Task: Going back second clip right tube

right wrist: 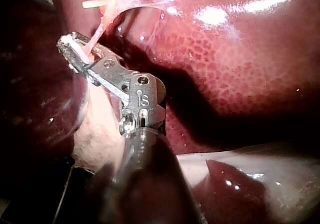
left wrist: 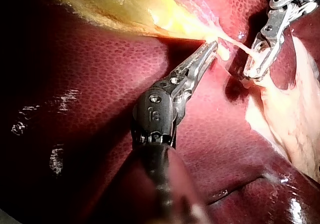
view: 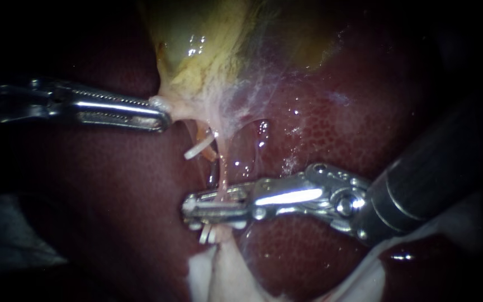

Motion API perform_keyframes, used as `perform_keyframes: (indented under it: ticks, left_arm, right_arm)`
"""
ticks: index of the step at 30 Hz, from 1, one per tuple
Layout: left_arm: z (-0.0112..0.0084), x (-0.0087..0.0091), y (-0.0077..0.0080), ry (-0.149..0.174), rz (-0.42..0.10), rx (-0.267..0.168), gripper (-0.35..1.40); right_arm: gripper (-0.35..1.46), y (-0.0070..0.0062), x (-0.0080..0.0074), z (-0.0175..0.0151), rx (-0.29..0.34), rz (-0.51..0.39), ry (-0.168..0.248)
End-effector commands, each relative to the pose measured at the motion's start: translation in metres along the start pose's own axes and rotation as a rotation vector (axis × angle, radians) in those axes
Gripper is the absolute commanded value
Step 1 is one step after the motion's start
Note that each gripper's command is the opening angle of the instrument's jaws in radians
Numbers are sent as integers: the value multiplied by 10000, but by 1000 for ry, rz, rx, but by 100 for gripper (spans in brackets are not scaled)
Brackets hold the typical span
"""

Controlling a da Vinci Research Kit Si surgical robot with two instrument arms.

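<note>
Pale and thin, the right tube [view: 221,168] ran between the slightly parted pincer of the right instrument [view: 192,209], a white clip [view: 205,234] just below. The left instrument [view: 163,115] held its pincer clamped on tissue under the gallbladder [view: 197,50]. Withdrawal seemed in hand; next, back straight off without snagging.

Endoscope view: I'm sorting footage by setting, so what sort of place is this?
Likely a surgical practice bench, seen close up: dark red liver, yellowish gallbladder, and a left instrument and right instrument working around a clipped tube.
</note>
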Motion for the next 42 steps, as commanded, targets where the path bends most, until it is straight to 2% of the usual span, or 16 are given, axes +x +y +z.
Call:
perform_keyframes:
  ticks: [1, 5, 7, 10, 14, 16, 18, 21, 26, 27, 29, 31, 33, 37, 42]
  left_arm:
    - [0, 0, 0, 0, 0, -1, -35]
    - [-1, 0, 0, 0, 0, -1, -35]
    - [-1, 0, 0, 0, 1, -2, -35]
    - [-2, -1, 0, 0, 1, -2, -35]
    - [-2, -1, -1, 0, 1, -2, -35]
    - [-2, -1, -1, 0, 1, -2, -35]
    - [-3, -1, -2, 0, 1, -2, -35]
    - [-4, -2, -2, -1, 1, -3, -35]
    - [-6, -3, -2, -1, 2, -4, -35]
    - [-7, -3, -2, -1, 2, -5, -35]
    - [-7, -3, -2, -1, 2, -5, -35]
    - [-7, -3, -2, -1, 2, -5, -35]
    - [-8, -3, -3, -1, 2, -5, -35]
    - [-9, -4, -5, -1, 2, -6, -35]
    - [-9, -4, -5, -2, 2, -7, -35]
  right_arm:
    - [-35, 1, -2, 2, -1, -1, 0]
    - [28, 6, -2, 9, -12, 3, 7]
    - [41, 9, -1, 11, -44, -20, 17]
    - [45, 14, 1, 10, -104, -66, 12]
    - [50, 27, 3, 2, -231, -154, -44]
    - [50, 32, 3, -3, -276, -184, -50]
    - [50, 35, 2, -9, -305, -199, -38]
    - [50, 34, 2, -17, -310, -232, -42]
    - [50, 15, 6, -37, -297, -363, -72]
    - [50, 7, 9, -45, -293, -412, -90]
    - [50, -6, 14, -57, -293, -463, -133]
    - [50, -23, 21, -72, -297, -517, -195]
    - [50, -40, 28, -87, -305, -563, -233]
    - [50, -62, 36, -109, -304, -633, -244]
    - [50, -75, 38, -128, -318, -708, -293]
